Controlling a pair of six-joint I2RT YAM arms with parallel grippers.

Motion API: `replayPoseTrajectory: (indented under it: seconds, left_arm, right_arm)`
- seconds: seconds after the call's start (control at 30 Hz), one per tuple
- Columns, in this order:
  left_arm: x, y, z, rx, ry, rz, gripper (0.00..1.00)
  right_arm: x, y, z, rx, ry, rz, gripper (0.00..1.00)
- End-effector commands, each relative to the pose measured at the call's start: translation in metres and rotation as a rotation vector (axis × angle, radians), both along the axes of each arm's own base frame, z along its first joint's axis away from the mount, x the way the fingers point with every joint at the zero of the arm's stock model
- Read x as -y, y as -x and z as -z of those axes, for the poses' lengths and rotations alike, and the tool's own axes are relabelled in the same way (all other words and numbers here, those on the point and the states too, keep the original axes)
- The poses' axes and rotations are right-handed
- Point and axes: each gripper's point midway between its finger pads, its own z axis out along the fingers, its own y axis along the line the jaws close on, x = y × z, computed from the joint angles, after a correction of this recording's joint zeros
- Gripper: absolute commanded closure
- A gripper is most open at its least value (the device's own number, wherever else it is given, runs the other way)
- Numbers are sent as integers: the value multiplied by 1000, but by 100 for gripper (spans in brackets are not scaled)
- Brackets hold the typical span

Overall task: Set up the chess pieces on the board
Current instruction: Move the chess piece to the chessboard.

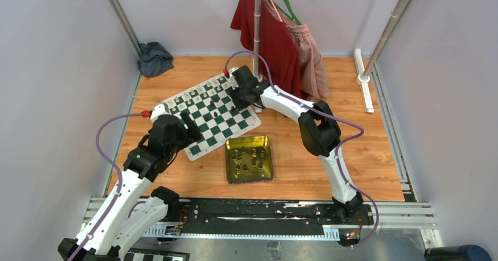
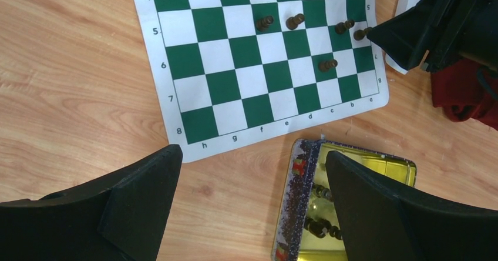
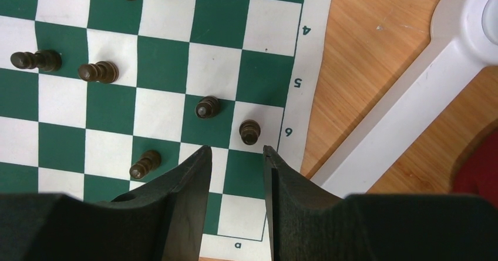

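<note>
The board (image 1: 218, 126) lies flat and at an angle on the wooden table (image 1: 364, 155). It is a thin mat of dark green and white squares, with a white border printed with letters and numbers. Cream-white chess pieces (image 1: 199, 92) sit along its far-left edge, too small in the top view to tell one kind from another. Dark brown chess pieces (image 3: 98, 72) are dotted singly over squares at the end of the board under the right gripper (image 3: 235, 170), well apart from the cream ones. They are tiny turned figures with round heads and wider feet, each far smaller than a gripper finger. More dark ones lie in the gold-green tin (image 1: 249, 158), which sits open on the table just beside the board's near edge.

The right gripper hangs low over the board near its border, by the printed 6. Its jaws are parted a little, and only board squares show between them. One dark pawn (image 3: 250, 131) stands just ahead of the fingertips, untouched.

The left gripper (image 2: 252, 202) is over the board's left end, by its near corner, spread wide and holding nothing.

A red garment (image 1: 264, 34) hangs behind the board, and a white plastic foot (image 3: 411, 102) lies on the table beside the board's edge.
</note>
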Motion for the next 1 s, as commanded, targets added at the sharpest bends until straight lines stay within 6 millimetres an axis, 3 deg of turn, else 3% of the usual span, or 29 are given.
replayPoseTrajectory:
  seconds: [0.0, 0.63, 0.97]
  left_arm:
    - [2, -2, 3, 7, -4, 13, 0]
    - [2, -8, 4, 5, -35, 23, 0]
    - [3, -12, 4, 5, -46, 26, 0]
  right_arm:
    - [3, -7, 10, -19, 11, -5, 58]
    - [4, -19, 26, -42, 17, 6, 60]
    - [5, -21, 34, -69, 19, 13, 69]
